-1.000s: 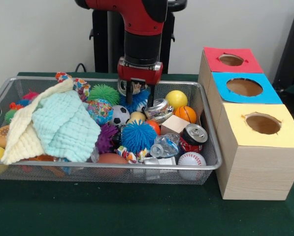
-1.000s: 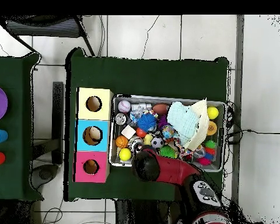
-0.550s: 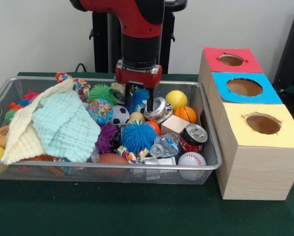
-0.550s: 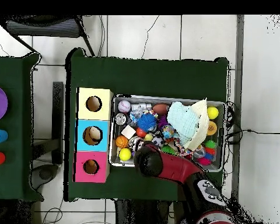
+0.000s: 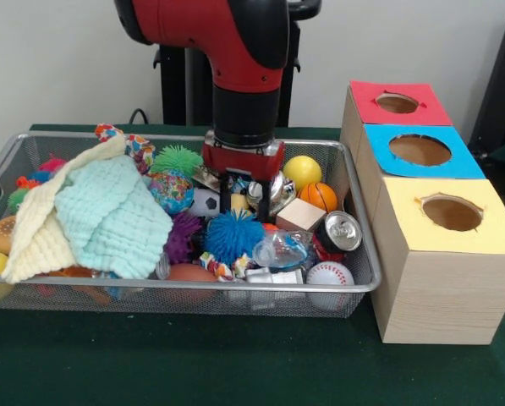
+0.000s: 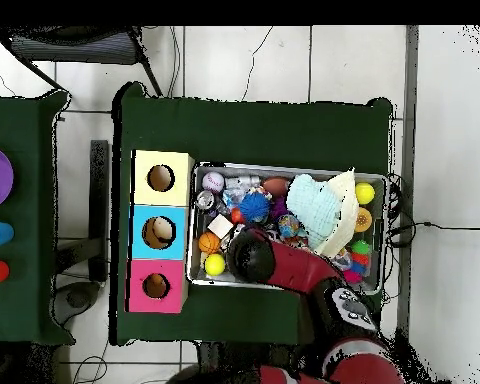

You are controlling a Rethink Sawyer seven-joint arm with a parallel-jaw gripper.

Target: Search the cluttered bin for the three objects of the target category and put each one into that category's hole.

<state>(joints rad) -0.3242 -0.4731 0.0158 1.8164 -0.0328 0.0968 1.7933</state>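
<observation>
Crushed cans look like the likely target here, though that is only a guess from where the arm is working. One silvery can [image 5: 277,189] sits just beside the gripper [image 5: 245,200], and a red-and-silver can [image 5: 337,233] lies near the bin's right wall. The wire bin [image 5: 193,292] is full of clutter: a pale green cloth [image 5: 108,216], a blue spiky ball [image 5: 233,237], a yellow ball [image 5: 303,170], a small basketball [image 5: 320,195], a baseball [image 5: 328,274], a wooden block [image 5: 299,214].

As for progress, the overhead view shows something pale inside the blue box's hole [image 6: 162,232], so one piece may already be posted; the yellow box's hole [image 6: 161,178] and the red box's hole [image 6: 156,286] look dark and empty. At least two objects would then remain in the bin.

The gripper is down among the toys in the bin's middle. Its fingers [image 5: 227,193] stand apart, straddling a small yellowish ball [image 5: 238,201], with the silvery can touching or nearly touching the outer side. Nothing appears clamped or lifted yet.
</observation>
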